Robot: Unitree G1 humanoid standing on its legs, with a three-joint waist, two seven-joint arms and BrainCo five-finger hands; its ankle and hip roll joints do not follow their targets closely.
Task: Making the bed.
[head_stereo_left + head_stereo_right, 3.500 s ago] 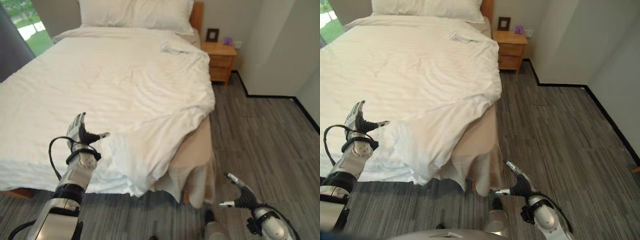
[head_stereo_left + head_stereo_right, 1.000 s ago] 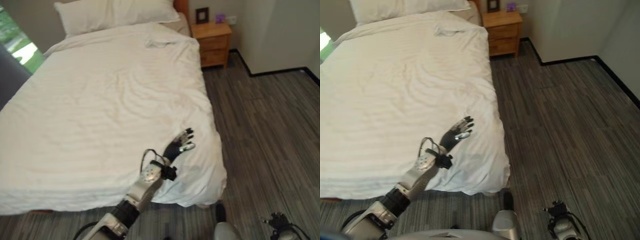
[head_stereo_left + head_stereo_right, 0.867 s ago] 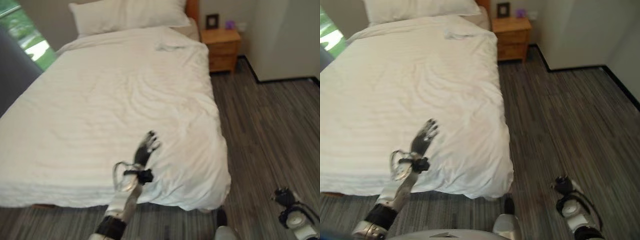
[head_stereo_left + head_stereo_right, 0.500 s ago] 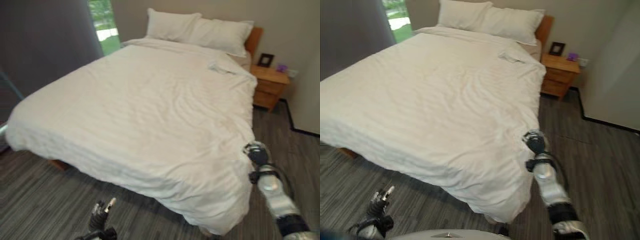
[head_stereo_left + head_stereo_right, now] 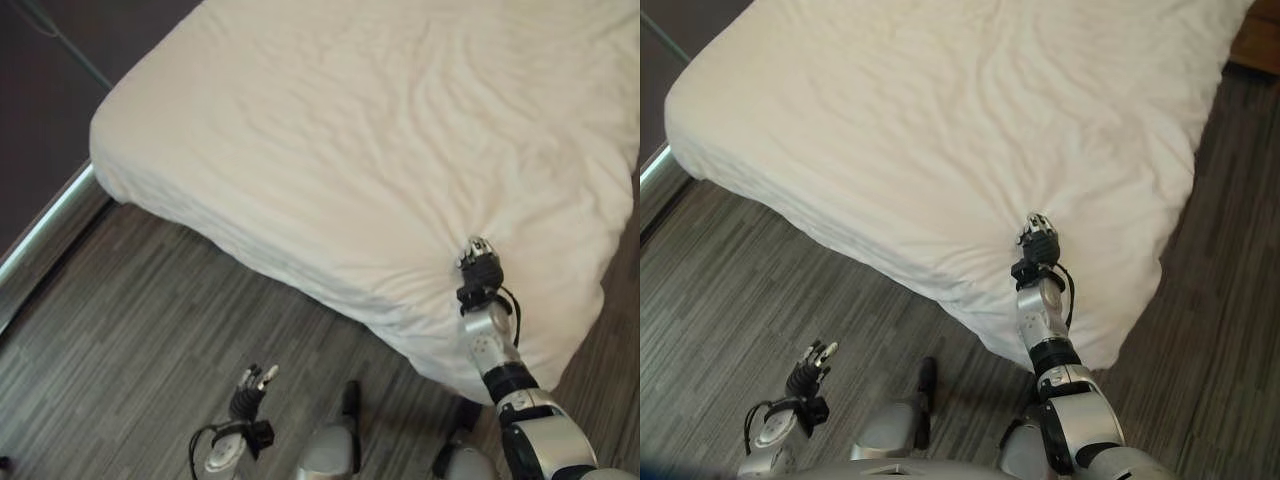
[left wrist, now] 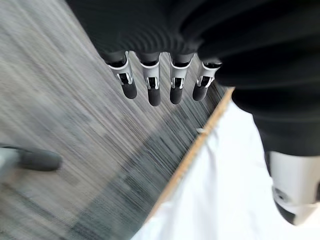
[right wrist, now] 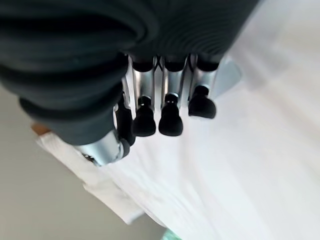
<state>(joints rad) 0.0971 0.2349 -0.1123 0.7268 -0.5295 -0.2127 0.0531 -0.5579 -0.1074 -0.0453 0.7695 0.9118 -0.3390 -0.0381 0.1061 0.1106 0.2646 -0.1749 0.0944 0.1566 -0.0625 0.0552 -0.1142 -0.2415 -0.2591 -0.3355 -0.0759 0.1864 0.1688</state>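
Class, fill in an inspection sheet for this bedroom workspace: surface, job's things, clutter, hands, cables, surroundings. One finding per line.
Surface: bed, covered to its edges.
Job's things: white duvet, spread flat, lightly wrinkled, creases gathering at the right hand.
Clutter: nothing seen.
Hands: right hand on the duvet near the bed's corner, fingers curled, whether gripping cloth unclear; left hand low over the floor, fingers straight, holding nothing.
Cables: black ones looping at both robot wrists.
Surroundings: grey wood-grain floor; metal rail beside the bed.

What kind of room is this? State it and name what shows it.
Most likely a bedroom, perhaps a hotel room. A wide bed under a white duvet takes up most of the head views, it stands on grey wood-look flooring, and the right robot hand rests on the duvet near the bed's corner.
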